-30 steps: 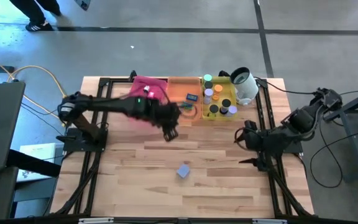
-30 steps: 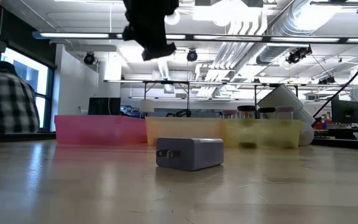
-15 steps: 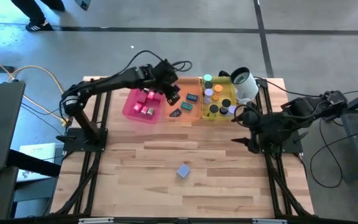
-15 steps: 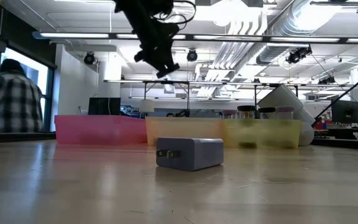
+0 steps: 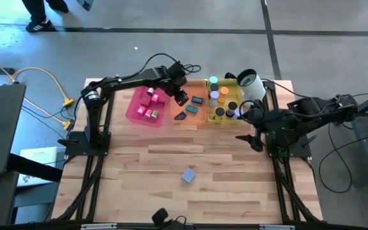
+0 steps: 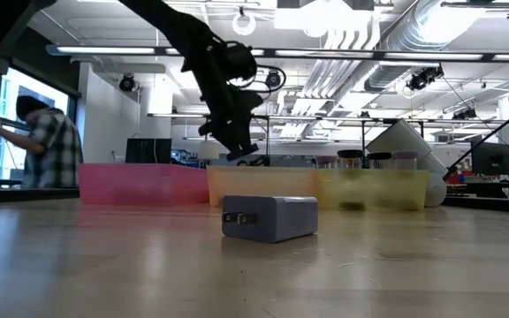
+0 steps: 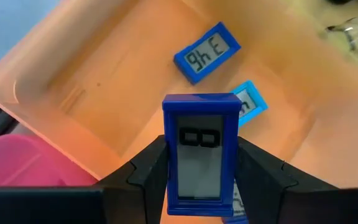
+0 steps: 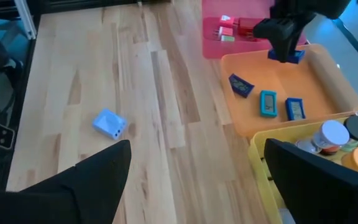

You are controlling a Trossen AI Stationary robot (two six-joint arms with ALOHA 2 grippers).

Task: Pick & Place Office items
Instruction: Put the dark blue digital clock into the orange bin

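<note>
Fingers of our left gripper clamp a blue display unit above the orange tray. We hold our right gripper, spread wide and empty, beside the yellow tray. Lavender block lies mid-table.

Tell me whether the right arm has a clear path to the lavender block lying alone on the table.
Probably yes. The right pincer is open and empty, and only bare wood lies between it and the lavender block. The left pincer is away over the orange tray.

The dark blue display lying in the orange tray shows segment characters resembling "9hE", seen upside down.
</note>
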